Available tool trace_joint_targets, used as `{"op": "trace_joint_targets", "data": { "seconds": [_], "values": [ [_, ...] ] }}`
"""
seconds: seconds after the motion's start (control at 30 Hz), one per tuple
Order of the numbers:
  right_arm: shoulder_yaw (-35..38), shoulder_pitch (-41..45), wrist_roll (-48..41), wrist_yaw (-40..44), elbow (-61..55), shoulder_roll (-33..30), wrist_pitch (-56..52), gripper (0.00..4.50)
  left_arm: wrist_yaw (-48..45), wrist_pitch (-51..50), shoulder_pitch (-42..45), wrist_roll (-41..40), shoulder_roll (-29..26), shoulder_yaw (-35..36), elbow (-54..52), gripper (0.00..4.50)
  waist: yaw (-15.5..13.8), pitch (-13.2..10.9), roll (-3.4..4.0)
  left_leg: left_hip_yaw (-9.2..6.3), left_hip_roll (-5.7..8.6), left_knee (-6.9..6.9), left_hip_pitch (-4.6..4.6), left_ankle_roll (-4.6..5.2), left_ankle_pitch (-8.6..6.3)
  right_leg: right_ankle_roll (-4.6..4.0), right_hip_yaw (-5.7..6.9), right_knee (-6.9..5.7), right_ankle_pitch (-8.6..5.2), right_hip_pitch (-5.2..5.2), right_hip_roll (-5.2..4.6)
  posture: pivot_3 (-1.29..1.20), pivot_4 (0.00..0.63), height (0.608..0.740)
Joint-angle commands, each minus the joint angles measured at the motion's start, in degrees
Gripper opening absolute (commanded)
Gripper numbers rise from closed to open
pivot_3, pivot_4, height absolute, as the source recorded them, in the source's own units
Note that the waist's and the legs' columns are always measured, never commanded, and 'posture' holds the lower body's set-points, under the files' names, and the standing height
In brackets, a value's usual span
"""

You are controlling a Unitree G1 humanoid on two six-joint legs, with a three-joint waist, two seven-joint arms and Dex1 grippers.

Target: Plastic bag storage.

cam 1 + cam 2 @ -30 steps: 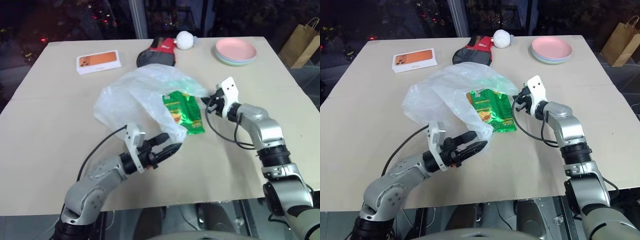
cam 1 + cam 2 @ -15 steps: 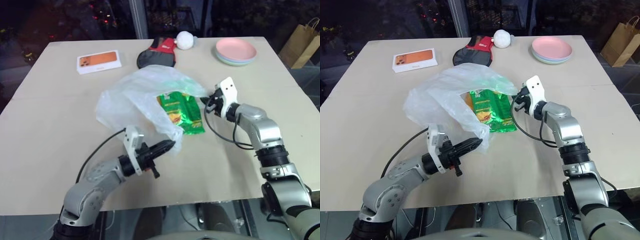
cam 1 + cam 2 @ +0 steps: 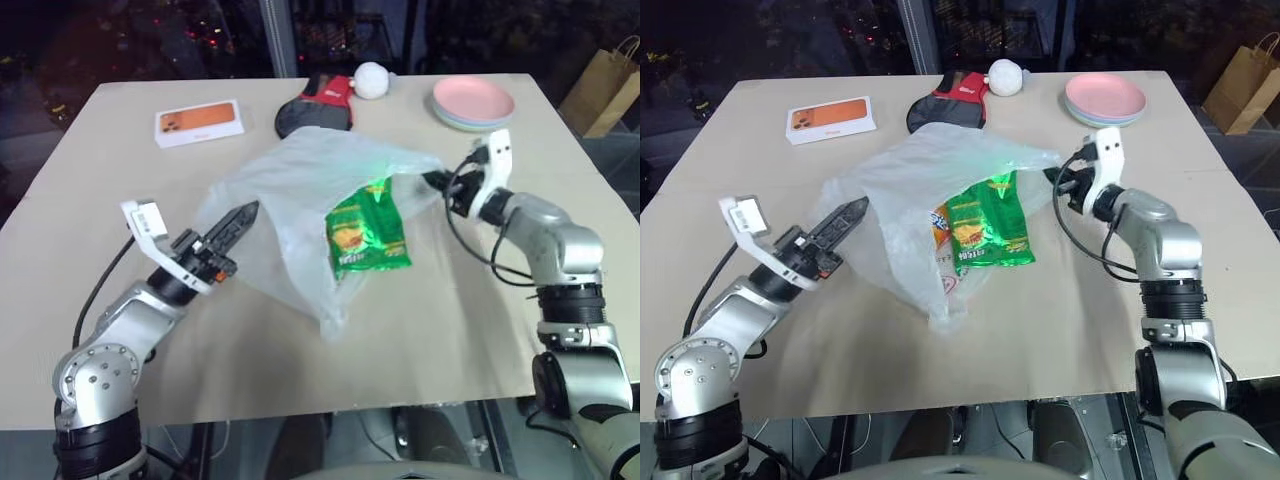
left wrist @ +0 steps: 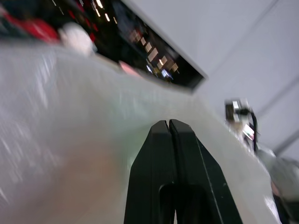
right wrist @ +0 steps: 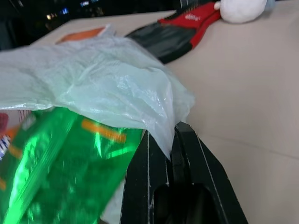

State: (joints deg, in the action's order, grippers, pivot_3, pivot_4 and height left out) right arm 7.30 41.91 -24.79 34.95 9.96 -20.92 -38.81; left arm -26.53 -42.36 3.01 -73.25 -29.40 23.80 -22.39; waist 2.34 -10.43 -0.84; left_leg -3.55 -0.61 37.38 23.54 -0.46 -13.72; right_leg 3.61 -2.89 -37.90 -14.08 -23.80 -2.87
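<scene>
The plastic bag [image 3: 300,200], thin, translucent and white, is between my two grippers. My left gripper [image 3: 245,212] is shut and empty by its left edge, and the left wrist view shows the closed fingertips [image 4: 161,128] pressed against the film [image 4: 70,116]. My right gripper [image 3: 432,181] is shut on the bag's right corner, with crinkled film [image 5: 107,84] pinched between its fingers [image 5: 187,140]. A green snack packet [image 3: 365,232] shows at the bag's front, by its open lower edge; whether it is inside I cannot tell.
On the beige table [image 3: 100,230], at the far side, lie an orange phone box [image 3: 198,122], a black and red object [image 3: 318,105], a white ball [image 3: 371,80] and stacked pink plates [image 3: 473,100]. A brown paper bag [image 3: 605,85] stands beyond the right edge.
My left gripper shut, then swung left and up. My right gripper rose a little with its corner. The green packet now stands more upright.
</scene>
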Motion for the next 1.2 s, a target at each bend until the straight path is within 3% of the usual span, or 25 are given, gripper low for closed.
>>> {"op": "trace_joint_targets", "data": {
  "seconds": [0.03, 0.1, 0.23, 0.33, 0.67, 1.2],
  "values": [
    [-0.3, -0.2, -0.7, -0.2, -3.2, 0.0, -0.7, 0.00, -7.0, -5.5, -5.8, -5.0, -4.8, -2.7, -8.8, 0.55, 0.2, 0.0, -0.02, -0.01, -0.02, 0.00, 0.02, 0.00, 0.00, 0.00, 0.01, 0.00, 0.00, -0.01, 0.02, 0.00, 0.150, 0.740],
    [-0.8, -0.6, -0.7, -0.5, -3.8, 0.4, -0.9, 0.00, -10.9, -7.3, -9.4, -5.4, -8.2, -3.3, -11.2, 1.18, 0.3, 0.0, 0.01, 0.02, -0.03, -0.04, 0.01, 0.00, 0.00, -0.01, -0.03, -0.01, -0.01, -0.04, 0.03, 0.00, 0.150, 0.740],
    [-1.4, -1.0, -0.8, -1.1, -4.6, 1.5, -1.0, 0.00, -17.4, -8.1, -14.3, -3.6, -13.4, -2.5, -11.9, 3.16, 0.1, 0.0, 0.04, 0.02, -0.05, -0.07, -0.08, 0.00, 0.00, -0.02, -0.02, -0.06, -0.01, -0.01, 0.07, 0.00, 0.150, 0.740],
    [-1.9, -1.3, -0.8, -1.6, -4.8, 2.5, -1.0, 0.00, -21.4, -7.3, -15.4, 2.0, -16.8, -6.7, -14.2, 4.49, 0.0, 0.0, 0.05, 0.07, -0.05, -0.07, -0.17, 0.00, 0.00, -0.02, -0.08, -0.08, -0.01, 0.03, 0.09, 0.00, 0.150, 0.740],
    [-2.6, -1.7, -0.7, -2.4, -5.3, 3.6, -0.9, 0.00, -4.3, -0.5, -7.2, 22.3, -5.5, -21.9, -18.3, 4.49, 0.0, 0.0, 0.05, 0.12, -0.05, -0.08, -0.18, 0.00, 0.00, -0.01, -0.14, -0.04, 0.00, 0.07, 0.07, 0.00, 0.150, 0.740],
    [-4.6, -2.7, -0.2, -2.5, -5.7, 4.1, -0.4, 0.00, 11.2, 10.9, -3.2, 55.3, 0.5, -28.9, -11.6, 4.49, 0.0, 0.0, 0.05, 0.12, -0.03, -0.08, -0.20, 0.00, 0.00, -0.01, -0.14, -0.06, 0.00, 0.07, 0.07, 0.00, 0.150, 0.740]
  ]
}}
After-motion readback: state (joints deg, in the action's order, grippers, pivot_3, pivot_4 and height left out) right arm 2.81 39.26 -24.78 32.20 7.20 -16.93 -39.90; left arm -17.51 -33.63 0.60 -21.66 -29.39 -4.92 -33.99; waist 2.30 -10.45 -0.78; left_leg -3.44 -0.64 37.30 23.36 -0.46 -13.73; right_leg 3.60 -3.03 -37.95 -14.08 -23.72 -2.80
